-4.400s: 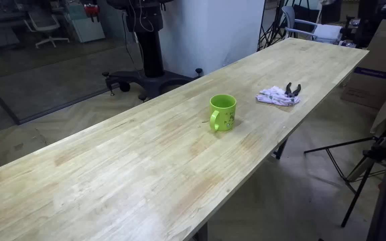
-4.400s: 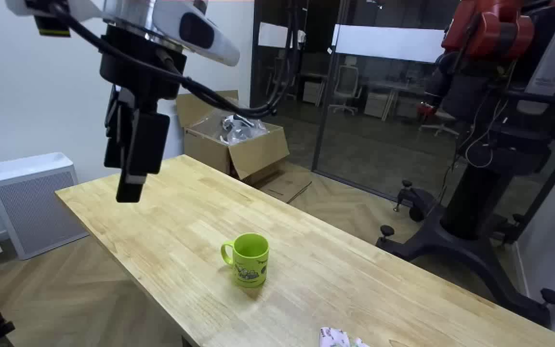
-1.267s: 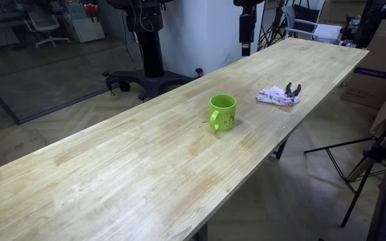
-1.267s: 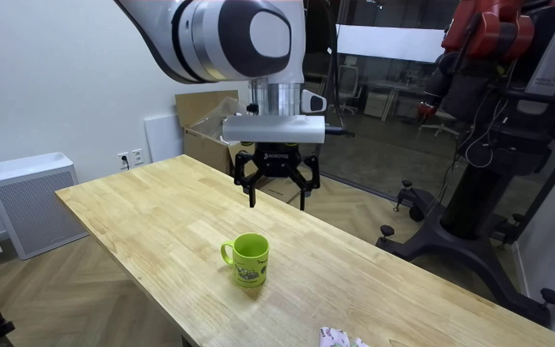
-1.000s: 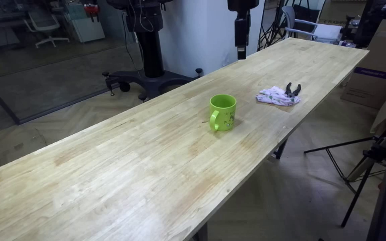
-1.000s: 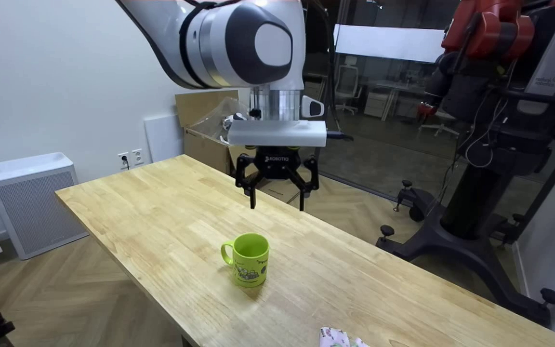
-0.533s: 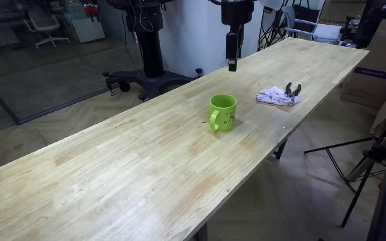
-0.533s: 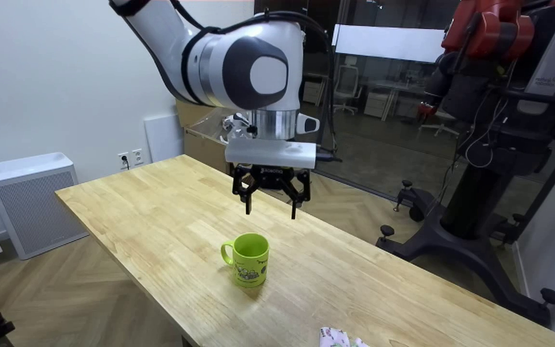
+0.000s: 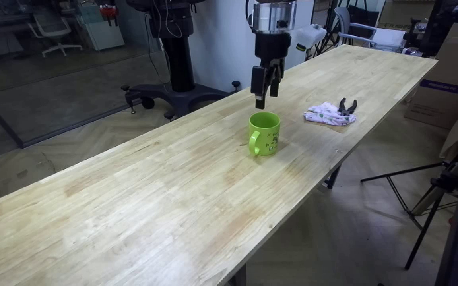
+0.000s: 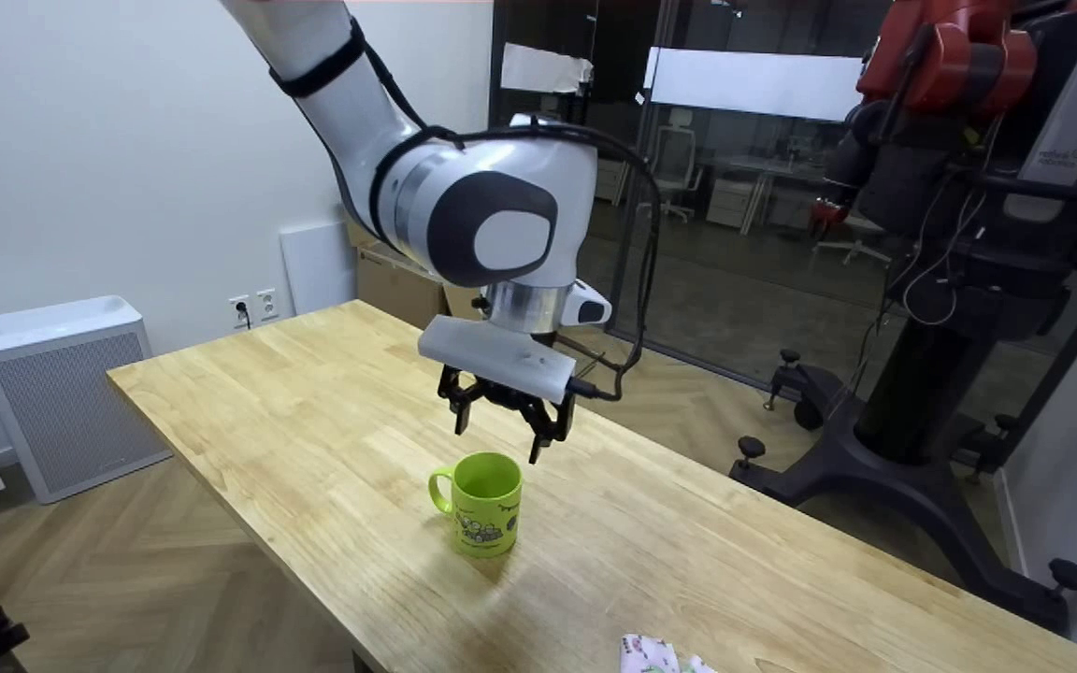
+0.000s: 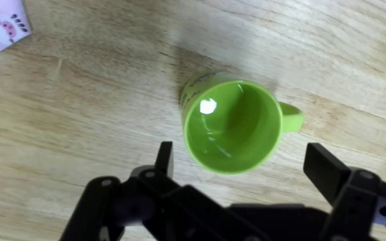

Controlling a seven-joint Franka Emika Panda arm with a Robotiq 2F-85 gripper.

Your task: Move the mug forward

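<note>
- Mug [image 10: 485, 509], lime green with small dark printed drawings, stands upright on the wooden table [image 9: 141, 190]. In the wrist view its handle points to picture right, and its glossy inside carries a white glare spot.
- Gripper [image 10: 497, 446], black, hangs above the table close to the mug's rim, its two fingers spread well apart. In both exterior views the tips are clear of the mug. In the wrist view the lower part of the rim falls between them, the picture-left tip just beside it; whether they hang directly over the mug I cannot tell.
- Arm [image 10: 510, 201], white and grey, slants down from the top edge in an exterior view. A silver bar [image 10: 498, 355] sits across its wrist end, and a black cable [image 10: 653, 234] loops out beside it.
- Cloth [image 9: 324, 113], pale with a pink and green print, lies bunched on the table, apart from the mug; the wrist view catches just a corner.
- Pliers [image 9: 352, 107] with black handles lie touching the cloth; their head is hard to make out.
- Red-and-black robot [image 10: 945, 75] stands on a dark wheeled base [image 10: 875, 472], beyond one long edge of the table.
- White appliance [image 10: 71, 402] with a grey grille stands on the floor [image 10: 127, 570] by the wall [image 10: 174, 168].
- Tripod [image 9: 447, 182] and a cardboard box [image 9: 447, 79] stand past the opposite long edge.
</note>
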